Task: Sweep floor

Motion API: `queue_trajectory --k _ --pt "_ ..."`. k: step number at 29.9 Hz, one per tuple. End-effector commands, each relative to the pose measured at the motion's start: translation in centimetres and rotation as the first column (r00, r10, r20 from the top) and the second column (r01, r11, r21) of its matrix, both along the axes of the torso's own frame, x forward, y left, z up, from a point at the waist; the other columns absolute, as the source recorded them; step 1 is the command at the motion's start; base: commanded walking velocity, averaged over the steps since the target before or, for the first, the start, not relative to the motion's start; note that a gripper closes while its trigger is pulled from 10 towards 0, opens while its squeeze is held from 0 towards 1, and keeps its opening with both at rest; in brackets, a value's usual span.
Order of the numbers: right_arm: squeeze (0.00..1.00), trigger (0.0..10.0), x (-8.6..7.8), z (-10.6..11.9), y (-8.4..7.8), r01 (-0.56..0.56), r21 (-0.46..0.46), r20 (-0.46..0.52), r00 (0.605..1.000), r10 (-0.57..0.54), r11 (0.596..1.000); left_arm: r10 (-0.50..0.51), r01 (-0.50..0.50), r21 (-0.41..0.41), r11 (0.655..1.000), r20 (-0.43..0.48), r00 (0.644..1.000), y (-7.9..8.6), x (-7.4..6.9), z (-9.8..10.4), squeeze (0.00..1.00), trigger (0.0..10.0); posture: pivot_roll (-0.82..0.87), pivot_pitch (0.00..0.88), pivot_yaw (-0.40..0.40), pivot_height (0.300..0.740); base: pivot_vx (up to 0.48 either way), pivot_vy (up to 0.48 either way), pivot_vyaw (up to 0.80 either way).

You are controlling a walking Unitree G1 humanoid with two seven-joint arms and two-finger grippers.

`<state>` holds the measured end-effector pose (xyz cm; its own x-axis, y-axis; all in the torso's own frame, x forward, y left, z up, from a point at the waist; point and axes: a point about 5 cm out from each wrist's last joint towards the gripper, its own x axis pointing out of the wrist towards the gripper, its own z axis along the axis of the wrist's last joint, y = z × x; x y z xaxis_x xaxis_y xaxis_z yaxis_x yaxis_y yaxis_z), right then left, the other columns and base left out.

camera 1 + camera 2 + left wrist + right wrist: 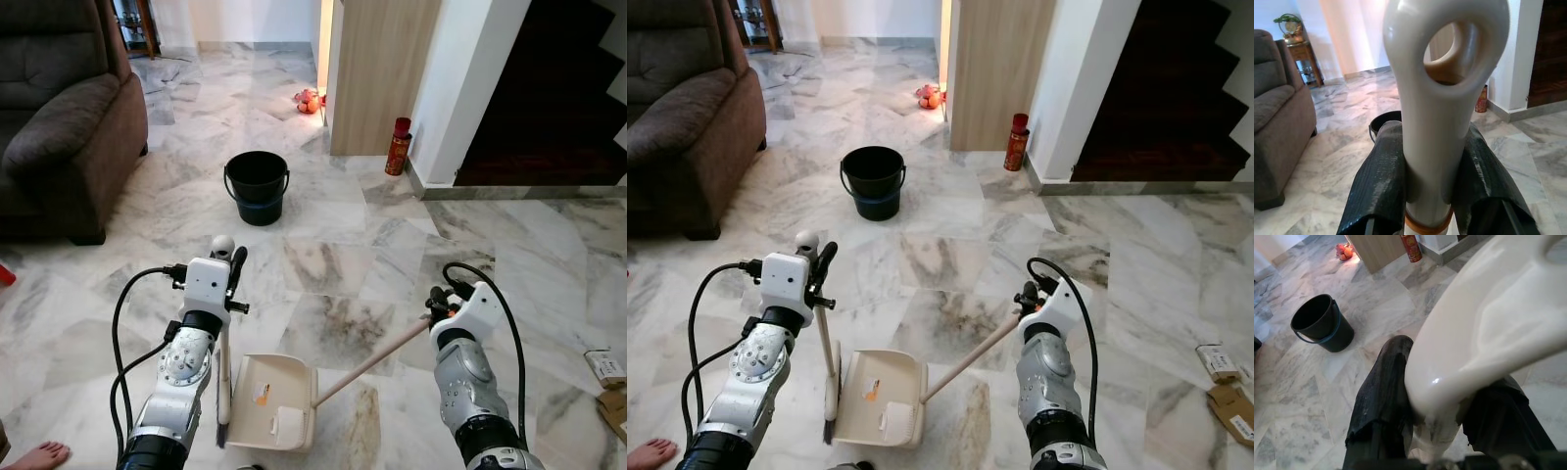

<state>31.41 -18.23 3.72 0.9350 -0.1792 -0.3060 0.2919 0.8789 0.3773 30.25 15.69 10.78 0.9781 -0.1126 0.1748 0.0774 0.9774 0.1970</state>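
- The left gripper is clamped on the broom handle; the bristles rest at the dustpan's left edge and could shove it aside.
- The right gripper is clenched around the dustpan handle; tilting would spill the debris onto the floor.

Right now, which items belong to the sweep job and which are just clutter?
In the job:
left gripper, shut on the broom handle
right gripper, shut on the dustpan handle
dustpan on the floor, scraps in it
black bucket, likely the bin

Lying about:
brown sofa
red can
cardboard scraps
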Motion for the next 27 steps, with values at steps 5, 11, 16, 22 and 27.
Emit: queue_trajectory --k 5,11,16,22,27 --pt "0.0 10.0 0.7 1.19 -0.09 -0.005 0.003 0.054 0.999 0.005 1.0 0.003 -0.003 0.014 1.0 0.041 0.999 -0.22 0.28 0.98 0.0 10.0 0.04 0.0 -0.052 0.74 0.254 0.0 0.66" --pt "0.0 10.0 0.67 1.08 -0.01 -0.011 0.01 0.047 0.999 0.01 1.0 0.007 -0.007 0.014 1.0 0.041 0.999 -0.2 0.28 0.99 0.0 10.0 0.04 0.0 -0.053 0.74 0.273 0.0 0.27" --pt "0.0 10.0 0.67 1.04 0.04 -0.019 0.009 0.044 0.999 0.018 1.0 0.007 -0.008 0.015 1.0 0.038 0.999 -0.2 0.27 0.94 0.0 10.0 0.04 0.0 -0.053 0.74 0.28 0.0 0.0" --pt "0.0 10.0 0.61 0.98 0.11 -0.024 0.004 0.041 0.999 0.024 1.0 0.007 -0.008 0.016 1.0 0.037 0.999 -0.22 0.23 0.91 0.0 10.0 0.04 0.0 -0.052 0.74 0.28 0.0 0.0" --pt "0.0 10.0 0.62 1.0 0.23 -0.034 -0.004 0.043 0.999 0.034 0.999 0.008 -0.009 0.016 1.0 0.035 0.999 -0.25 0.22 0.88 0.0 10.0 0.04 0.0 -0.053 0.74 0.28 0.0 0.19"
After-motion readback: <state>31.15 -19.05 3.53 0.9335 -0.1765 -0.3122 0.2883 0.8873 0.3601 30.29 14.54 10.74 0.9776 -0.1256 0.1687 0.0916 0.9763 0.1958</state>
